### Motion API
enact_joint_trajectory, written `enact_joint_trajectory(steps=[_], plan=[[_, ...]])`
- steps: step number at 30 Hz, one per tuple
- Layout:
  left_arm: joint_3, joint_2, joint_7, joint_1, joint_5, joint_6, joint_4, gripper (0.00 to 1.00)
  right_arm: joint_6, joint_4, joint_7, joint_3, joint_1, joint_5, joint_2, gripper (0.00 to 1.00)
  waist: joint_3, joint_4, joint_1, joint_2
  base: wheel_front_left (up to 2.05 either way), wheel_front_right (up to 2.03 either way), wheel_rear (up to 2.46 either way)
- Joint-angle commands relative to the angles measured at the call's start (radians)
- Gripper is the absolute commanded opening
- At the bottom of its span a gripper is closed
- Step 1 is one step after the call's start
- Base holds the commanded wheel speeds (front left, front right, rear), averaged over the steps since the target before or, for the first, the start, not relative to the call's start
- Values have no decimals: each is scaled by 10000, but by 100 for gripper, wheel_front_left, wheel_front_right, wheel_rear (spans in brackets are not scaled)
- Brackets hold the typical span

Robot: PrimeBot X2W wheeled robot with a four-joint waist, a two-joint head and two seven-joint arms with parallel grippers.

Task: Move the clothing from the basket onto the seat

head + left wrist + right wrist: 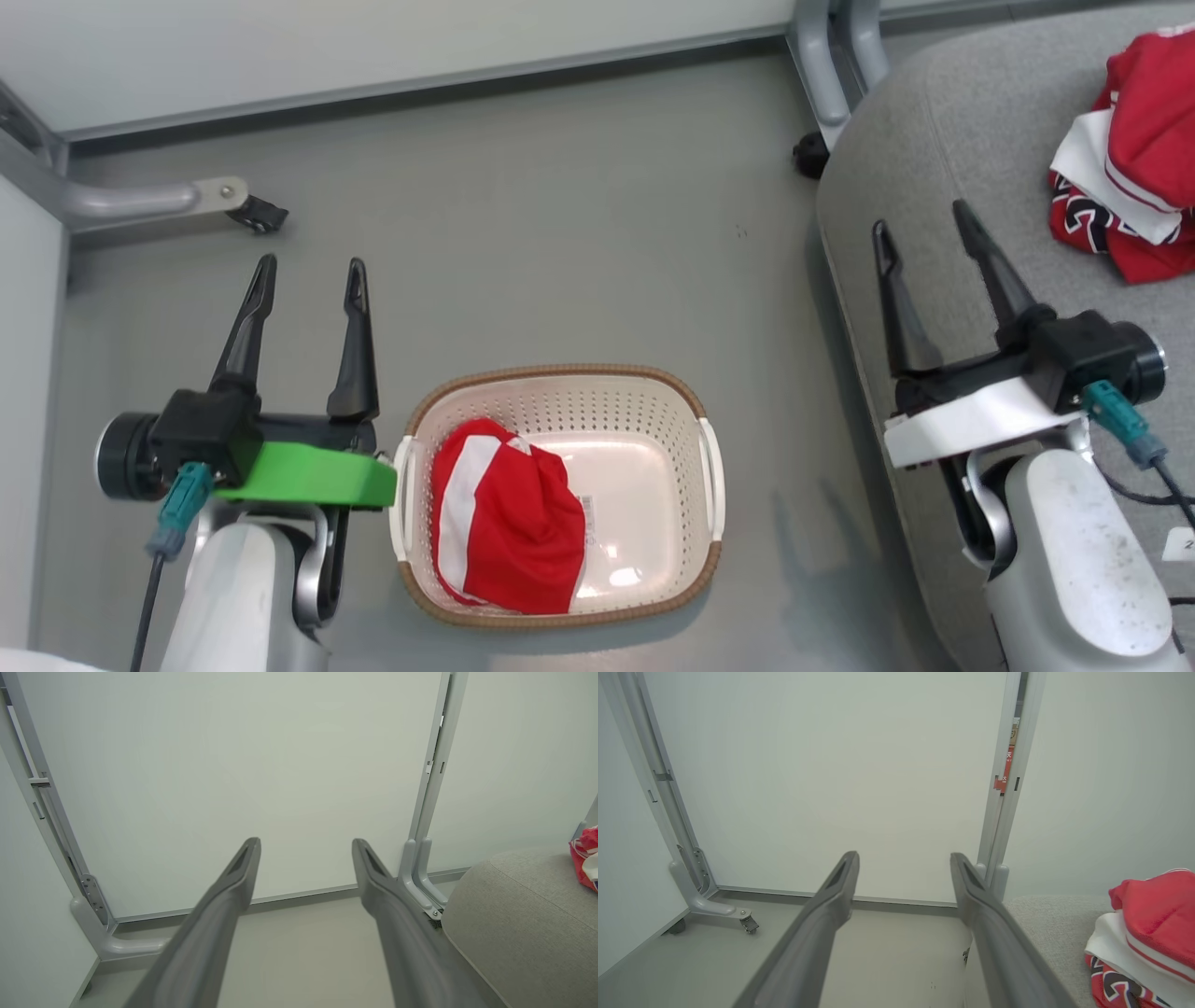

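Red fabric with a broad white panel and thin white stripes is seen bunched in the basket [560, 375], low in the centre of the head view. This red garment [513, 532] is pressed against the basket's left wall and takes up its left half. The bare cream bottom of the right half is left showing, and a barcode sticker [587, 523] is partly covered by the garment's right edge. The lump is longer than it is wide. Its long axis is set up and down the frame, leaning slightly toward the lower right, and the white panel is run along its left side in the same direction. The basket's own long axis is laid across the frame, with a white handle at each end.

A second heap, the red pile [1134, 140], is found at the upper right on the grey seat [934, 140], cut by the frame's right edge. White folds are shown in its middle and black-and-white lettering at its lower end.

The left gripper [312, 264] is held over the floor [560, 233] just left of the basket, fingers spread apart and empty, pointed up the frame. The right gripper [920, 218] is held over the seat's left edge, likewise spread and empty, clear of the pile.
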Motion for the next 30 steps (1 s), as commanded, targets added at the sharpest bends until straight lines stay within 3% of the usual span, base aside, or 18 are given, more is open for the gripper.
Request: enact_joint_trajectory(steps=[1, 11, 30], plan=[[142, -36, -5, 295, 107, -43, -44, 100, -10, -23, -23, 91, 241, -26, 17, 100, -435, 323, 0, 0, 0, 0, 0], [656, -191, -5, 1181, 284, -152, -190, 100, -10, -510, -23, 341, 1237, -60, 141, 100, -975, 402, 0, 0, 0, 0, 0], [558, -257, -5, 1914, 114, -58, -290, 100, -10, -943, -25, -116, 2981, 97, 168, 100, -1515, 660, 0, 0, 0, 0, 0]])
